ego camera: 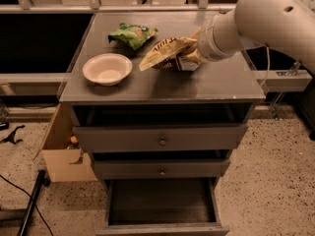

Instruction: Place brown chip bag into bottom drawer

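Note:
The brown chip bag (165,53), pale yellow with a dark brown panel, is at the middle right of the cabinet top (162,85), tilted with its left end pointing toward the bowl. My gripper (189,59) is at the bag's right end, at the end of the big white arm (261,18) that comes in from the upper right. The gripper is mostly hidden behind the arm and the bag. The bottom drawer (162,205) is pulled out, and no object shows in the part of it that I can see.
A white bowl (107,69) sits at the left front of the top. A green chip bag (132,34) lies behind it. Two shallower knobbed drawers (160,140) are above the bottom one. A cardboard box (64,154) stands on the floor to the left.

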Controlling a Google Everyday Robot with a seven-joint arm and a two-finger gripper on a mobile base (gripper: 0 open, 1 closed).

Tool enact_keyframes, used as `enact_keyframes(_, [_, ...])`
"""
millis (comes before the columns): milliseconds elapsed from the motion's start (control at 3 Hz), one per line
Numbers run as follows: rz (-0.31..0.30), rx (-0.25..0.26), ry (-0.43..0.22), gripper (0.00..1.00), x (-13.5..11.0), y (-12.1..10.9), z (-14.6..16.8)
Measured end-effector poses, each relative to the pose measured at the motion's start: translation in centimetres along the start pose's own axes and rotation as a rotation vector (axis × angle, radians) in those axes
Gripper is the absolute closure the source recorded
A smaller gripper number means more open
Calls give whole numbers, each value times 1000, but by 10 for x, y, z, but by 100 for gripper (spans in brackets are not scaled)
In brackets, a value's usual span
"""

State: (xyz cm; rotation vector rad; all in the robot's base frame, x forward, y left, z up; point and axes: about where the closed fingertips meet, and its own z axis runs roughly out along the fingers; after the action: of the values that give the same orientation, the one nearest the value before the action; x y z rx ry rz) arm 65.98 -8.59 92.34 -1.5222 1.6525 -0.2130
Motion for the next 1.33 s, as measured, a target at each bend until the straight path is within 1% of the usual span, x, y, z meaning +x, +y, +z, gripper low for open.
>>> enact_keyframes(333, [-29,2,-31,100,-11,-12,-25])
enact_keyframes(667, [-51,16,-41,100,-15,-20,-51])
enact_keyframes(1000, [-68,50,-42,100,-16,-24,-85])
enact_keyframes(1333, [-77,127,-52,100,-19,-25,-136])
